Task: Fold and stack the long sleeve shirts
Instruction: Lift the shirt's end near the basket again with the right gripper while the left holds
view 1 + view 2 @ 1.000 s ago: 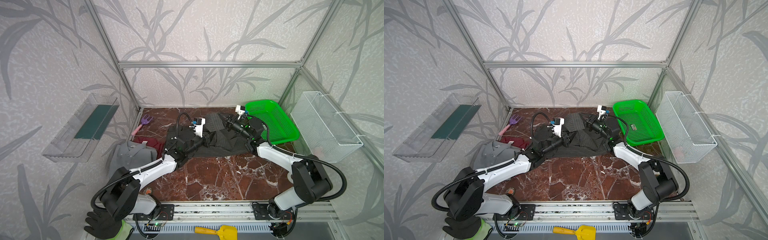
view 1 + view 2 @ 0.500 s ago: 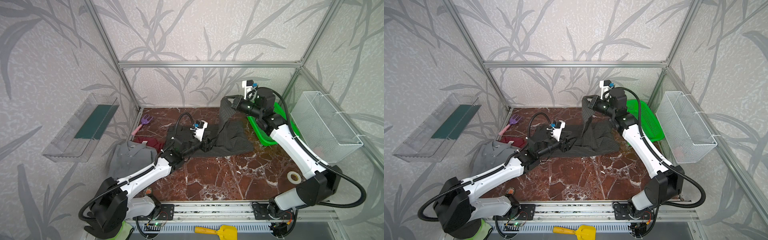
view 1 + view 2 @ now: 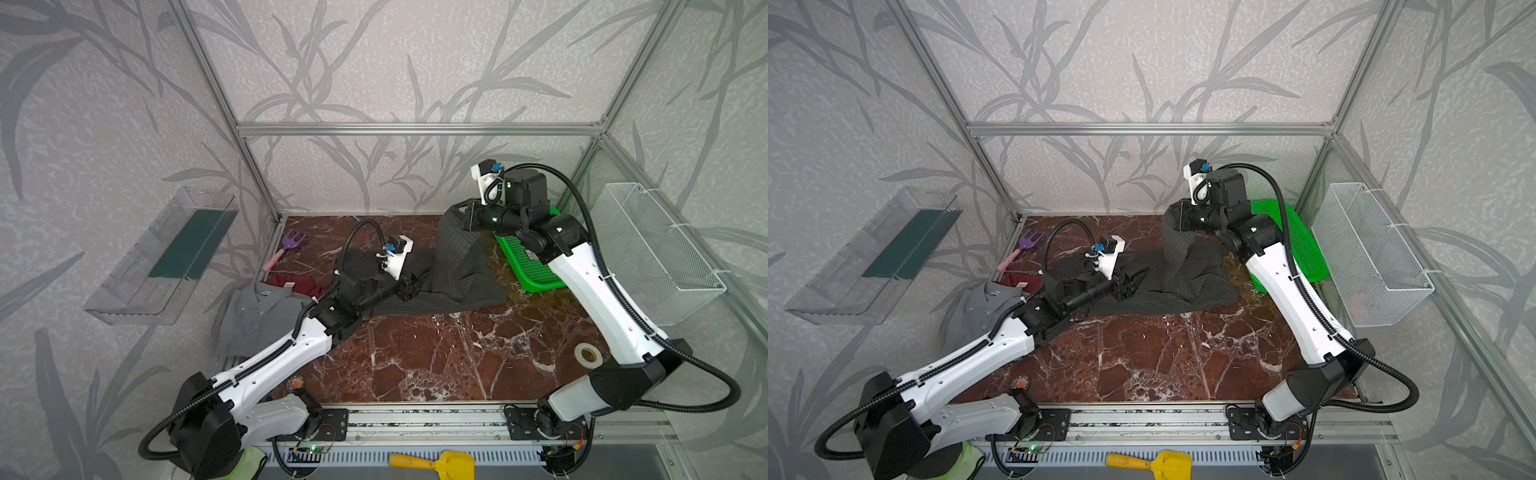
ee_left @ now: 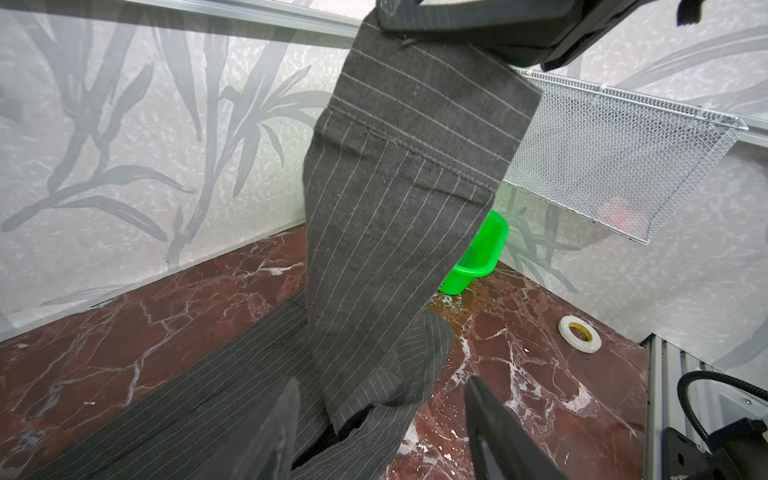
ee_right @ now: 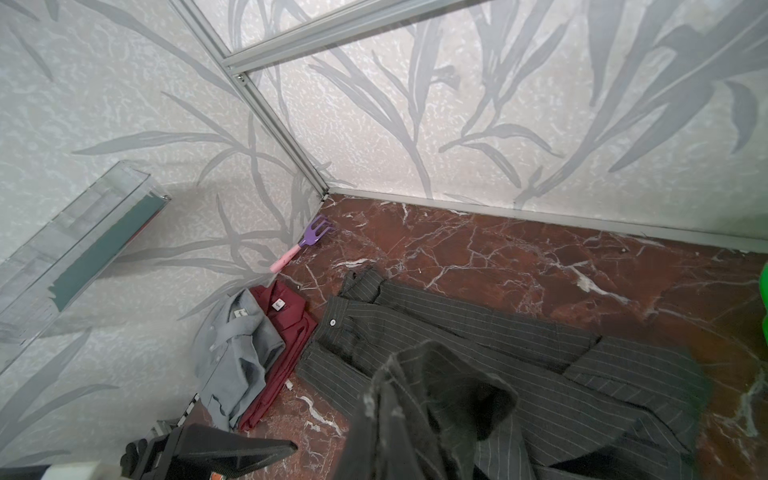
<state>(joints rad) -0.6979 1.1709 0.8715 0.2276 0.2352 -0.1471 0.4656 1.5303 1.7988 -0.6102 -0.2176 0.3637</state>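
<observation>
A dark charcoal pinstriped shirt [image 3: 457, 291] [image 3: 1167, 291] lies spread on the marble table at the back middle. My right gripper [image 3: 465, 216] [image 3: 1177, 216] is shut on its cuff and holds the sleeve [image 4: 395, 208] high, hanging down to the body. In the right wrist view bunched cloth [image 5: 415, 415] hides the jaws. My left gripper [image 3: 413, 282] [image 3: 1129, 282] [image 4: 382, 382] is open, low over the shirt's left part, holding nothing. A grey collared shirt [image 3: 253, 316] [image 5: 237, 353] overlaps a dark red shirt [image 3: 297, 284] [image 5: 286, 328] at the table's left edge.
A green basket [image 3: 528, 266] sits back right, partly under the right arm. A white wire basket [image 3: 652, 249] hangs on the right wall, a clear shelf [image 3: 166, 257] on the left. A tape roll [image 3: 588, 355] lies front right, a purple toy fork [image 3: 289, 243] back left.
My right gripper has risen from table level up and to the back right, pulling the sleeve with it. My left gripper has opened and stayed nearly in place over the shirt.
</observation>
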